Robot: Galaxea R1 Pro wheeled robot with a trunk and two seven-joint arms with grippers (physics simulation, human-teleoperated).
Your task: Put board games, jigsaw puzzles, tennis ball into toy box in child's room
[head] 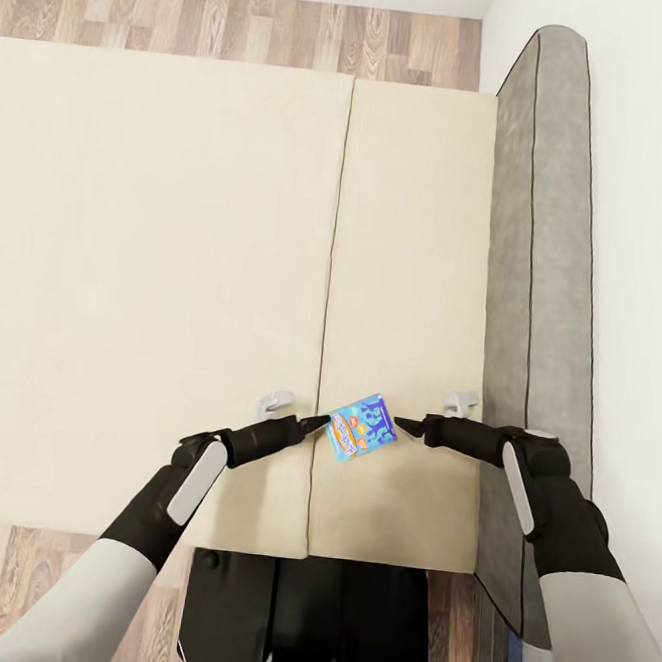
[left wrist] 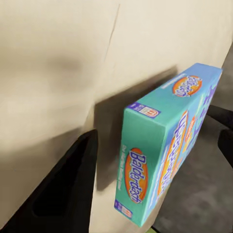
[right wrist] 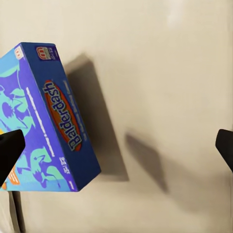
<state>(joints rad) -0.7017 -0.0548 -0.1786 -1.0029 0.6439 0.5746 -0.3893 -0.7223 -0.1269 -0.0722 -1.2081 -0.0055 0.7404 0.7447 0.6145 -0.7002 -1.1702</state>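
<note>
A small blue board game (head: pixel 362 427) printed "Balderdash" is just above the beige bed (head: pixel 157 256), just right of the mattress seam near the front edge. My left gripper (head: pixel 315 425) points at its left edge and my right gripper (head: pixel 408 425) at its right edge. In the left wrist view one dark finger (left wrist: pixel 73 189) stands beside the box (left wrist: pixel 160 150) with a thin gap between them; the other finger shows partly past the box's far side. In the right wrist view the fingers (right wrist: pixel 9 150) sit far apart at the picture's edges, one by the box (right wrist: pixel 43 121).
The grey headboard (head: pixel 540 239) runs along the bed's right side against a white wall. Wood-plank floor (head: pixel 237 27) shows beyond the bed's far edge and at my base. Two small pale fittings (head: pixel 277 403) are parts of my wrists.
</note>
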